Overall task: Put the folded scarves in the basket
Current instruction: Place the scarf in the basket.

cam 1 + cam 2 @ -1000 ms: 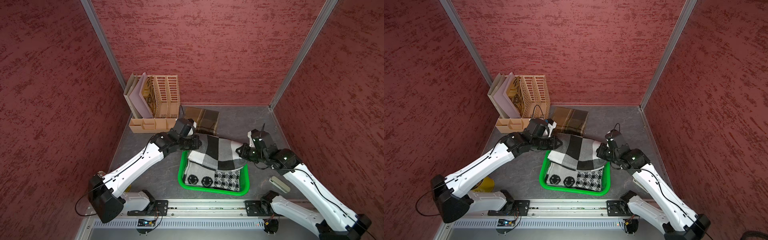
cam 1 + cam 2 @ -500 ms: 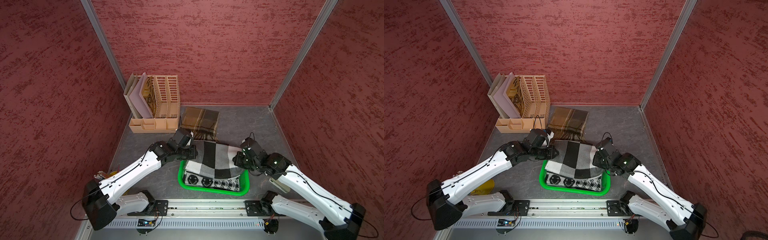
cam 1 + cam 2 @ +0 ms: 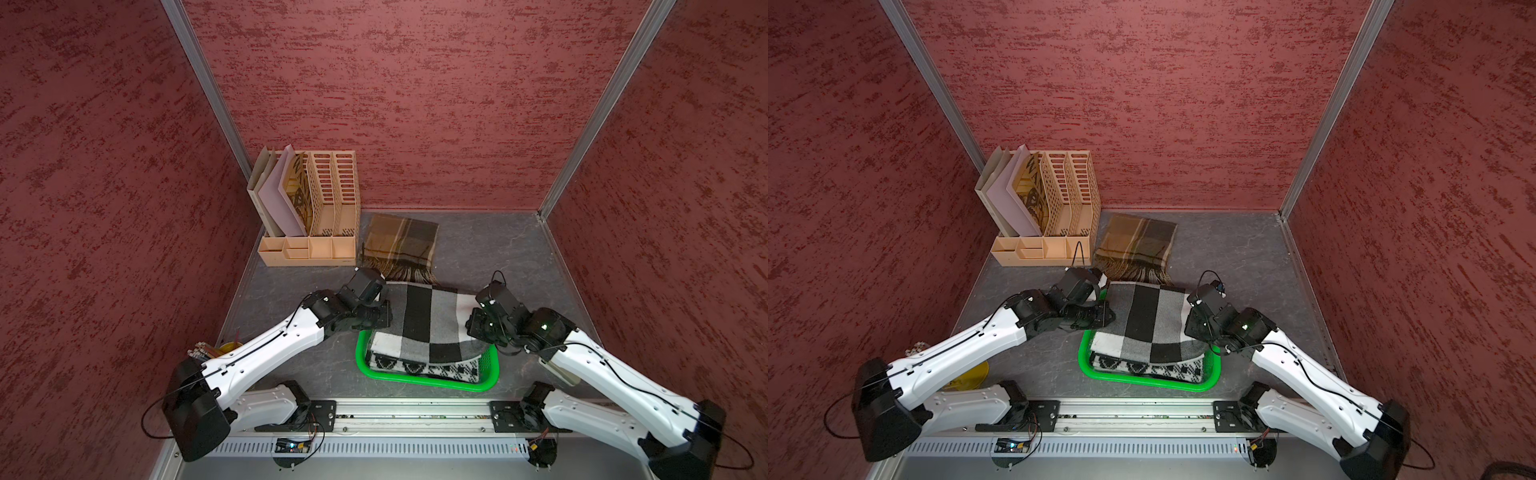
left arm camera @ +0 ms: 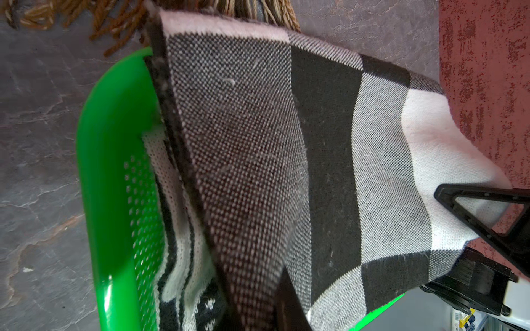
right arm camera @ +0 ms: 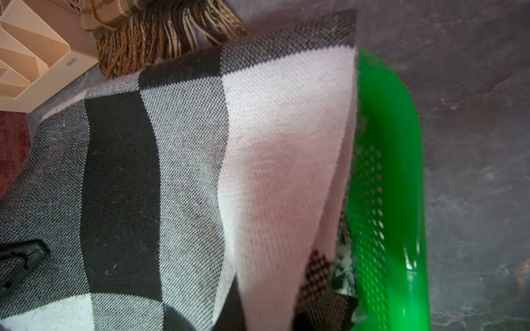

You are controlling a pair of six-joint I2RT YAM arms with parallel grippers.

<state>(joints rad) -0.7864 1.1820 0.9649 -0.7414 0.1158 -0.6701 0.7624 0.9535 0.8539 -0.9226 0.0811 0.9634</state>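
Top views both show the checked scarf (image 3: pixel 424 324) slung between the two arms in the lower middle of the frame. Its lower part lies on the patterned cloth (image 3: pixel 424 368) that fills the green basket (image 3: pixel 361 355), and its upper part reaches past the basket's far rim, just beside the brown fringed scarf (image 3: pixel 401 245) on the desk (image 3: pixel 498 257). The left tool (image 3: pixel 385 318) is clamped on the scarf's left edge and the right tool (image 3: pixel 470 328) on its right edge. Their fingertips are buried in the cloth, but the fabric is held up at both sides, so both are closed on it. The step in hand seems to be laying the scarf down. To do it well, both tools should move together toward the bottom of the frame until the far edge stands over the basket rather than bare desk. They should stay level so the fold does not slip open. Then they should lower evenly, let the cloth settle flat, and only then open, both at once. Both wrist views show the scarf's sides just inside the green walls, so little sideways correction seems needed. Catching the brown fringe is the risk to watch.
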